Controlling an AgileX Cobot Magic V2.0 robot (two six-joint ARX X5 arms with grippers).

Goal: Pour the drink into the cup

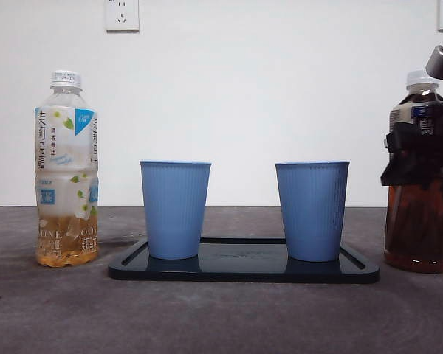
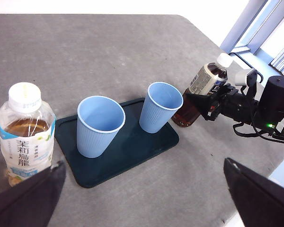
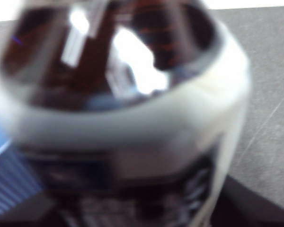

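The grey surface [image 1: 221, 317] is seen under a flat black tray [image 1: 244, 267], where two blue ribbed plastic cups [image 1: 175, 209] [image 1: 311, 210] are stood. Beside the tray, the dark brown tea bottle [image 1: 419, 221] is pinched upright by the right pincer [image 1: 421, 151]. The left pincer [image 2: 142, 189] is spread wide near the pale tea bottle [image 1: 66, 169].

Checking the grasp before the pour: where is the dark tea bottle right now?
In the front view the dark tea bottle stands on the table at the far right, just off the black tray, beside the nearer blue cup, with the right gripper around its middle.
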